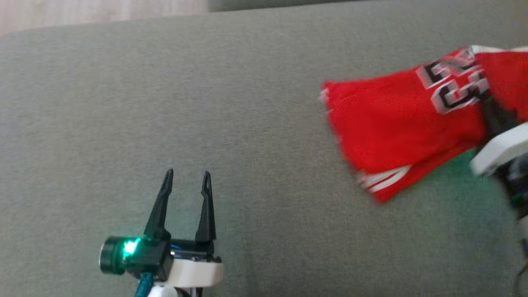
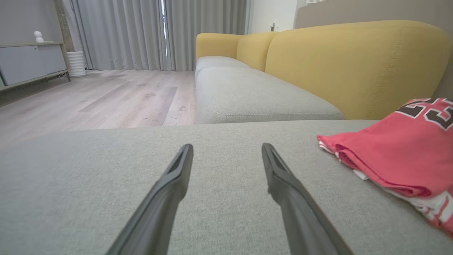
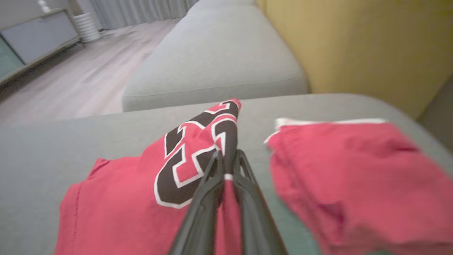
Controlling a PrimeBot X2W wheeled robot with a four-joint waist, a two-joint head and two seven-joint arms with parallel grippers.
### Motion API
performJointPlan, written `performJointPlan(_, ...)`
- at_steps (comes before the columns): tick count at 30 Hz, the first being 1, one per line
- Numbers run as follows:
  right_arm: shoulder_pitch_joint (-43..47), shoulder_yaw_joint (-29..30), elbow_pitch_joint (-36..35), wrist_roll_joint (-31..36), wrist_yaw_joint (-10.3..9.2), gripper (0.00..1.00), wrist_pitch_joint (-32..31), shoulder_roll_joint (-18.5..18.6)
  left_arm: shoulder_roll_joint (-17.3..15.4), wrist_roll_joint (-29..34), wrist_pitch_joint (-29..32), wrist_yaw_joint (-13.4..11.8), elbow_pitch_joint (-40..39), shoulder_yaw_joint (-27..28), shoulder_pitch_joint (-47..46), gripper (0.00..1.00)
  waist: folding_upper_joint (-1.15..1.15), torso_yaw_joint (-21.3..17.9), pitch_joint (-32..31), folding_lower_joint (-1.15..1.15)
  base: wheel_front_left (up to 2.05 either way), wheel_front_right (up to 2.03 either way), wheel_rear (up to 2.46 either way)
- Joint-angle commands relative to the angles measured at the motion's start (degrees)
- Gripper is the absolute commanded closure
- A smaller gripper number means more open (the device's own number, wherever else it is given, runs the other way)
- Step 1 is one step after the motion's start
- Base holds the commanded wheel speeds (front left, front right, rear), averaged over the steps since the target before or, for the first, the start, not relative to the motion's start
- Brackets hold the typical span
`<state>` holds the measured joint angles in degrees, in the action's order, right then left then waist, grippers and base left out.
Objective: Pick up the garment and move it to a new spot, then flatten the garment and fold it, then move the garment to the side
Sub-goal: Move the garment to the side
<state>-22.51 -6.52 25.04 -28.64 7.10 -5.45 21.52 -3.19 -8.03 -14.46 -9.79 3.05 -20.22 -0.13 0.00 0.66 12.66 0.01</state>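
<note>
Right end effector (image 3: pixel 228 157) pinches a fold of the garment (image 3: pixel 116 202); left end effector (image 1: pixel 187 173) spread, well apart.

Two red garments (image 1: pixel 392 123). Two grippers, the left gripper (image 1: pixel 187 176) and the right gripper (image 3: pixel 228 156), each with two dark fingers (image 2: pixel 170 191). Three grey seat cushions (image 2: pixel 247 95), three yellow back cushions (image 2: pixel 354 67), one cabinet (image 2: pixel 28 63).

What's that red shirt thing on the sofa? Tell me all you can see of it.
The red fabric jersey bears black numerals edged in white and white-striped trim. It lies loosely folded and rumpled on the grey sofa cushion, with a ridge of it pinched between the shut dark fingers of the right gripper.
</note>
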Motion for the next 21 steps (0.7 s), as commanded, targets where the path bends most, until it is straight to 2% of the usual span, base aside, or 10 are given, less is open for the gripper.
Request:
performJointPlan(1,-1.96,0.48,-2.88,0.84,0.39,1.0,-0.71,3.16,0.31,0.01,-0.54,0.45,-2.24,2.32,-2.03,0.0,0.0,-2.17,2.08,-0.01,0.0,0.0,0.0)
performJointPlan(8,-7.73,5.96,-6.7,2.8,0.39,1.0,-4.17,11.87,0.31,-0.81,-0.54,2.69,-4.19,3.47,-4.7,0.0,0.0,-4.47,5.77,-0.01,0.0,0.0,0.0)
performJointPlan(14,-10.73,10.65,-6.89,5.93,0.39,1.0,-7.17,14.81,0.31,-0.64,-0.54,2.92,-4.66,3.56,-6.13,0.0,0.0,-5.1,8.14,-0.01,0.0,0.0,0.0)
performJointPlan(15,-10.85,11.29,-6.85,6.79,0.39,0.75,-7.6,14.84,0.31,-0.61,-0.54,2.96,-4.6,3.6,-6.27,0.0,0.0,-5.1,8.37,-0.01,0.0,0.0,0.0)
performJointPlan(16,-10.93,11.97,-6.98,7.53,0.39,0.0,-7.82,14.67,0.31,-0.5,-0.54,2.91,-4.44,3.65,-6.42,0.0,0.0,-5.06,8.61,-0.01,0.0,0.0,0.0)
performJointPlan(21,-9.25,13.76,-9.09,11.81,0.39,0.0,-6.43,11.26,0.31,-0.68,-0.54,3.03,-4.04,3.66,-7.0,0.0,0.0,-4.54,7.51,-0.01,0.0,0.0,0.0)
